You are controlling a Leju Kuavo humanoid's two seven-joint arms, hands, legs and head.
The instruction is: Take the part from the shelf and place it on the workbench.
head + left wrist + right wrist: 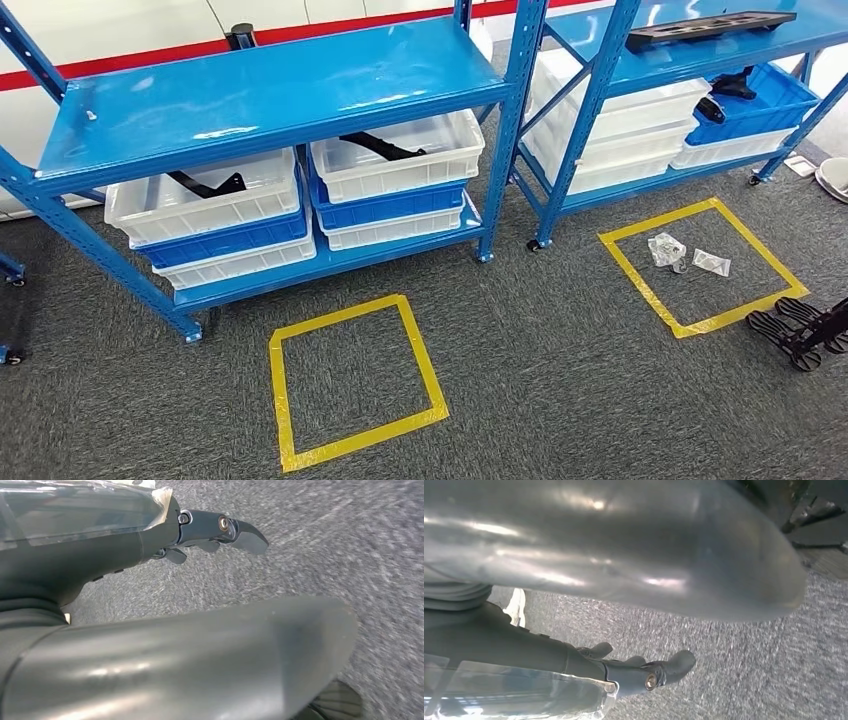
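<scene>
Currently both hands hang empty over grey carpet, left hand and right hand with fingers loosely apart. Black elongated part lies in a white plastic bin; approach squarely before reaching.

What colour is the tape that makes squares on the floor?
Yellow. The tape squares show best in the head view, on grey carpet.

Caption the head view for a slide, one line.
Blue shelf racks holding white bins with black parts, above two yellow tape squares on grey carpet.
</scene>
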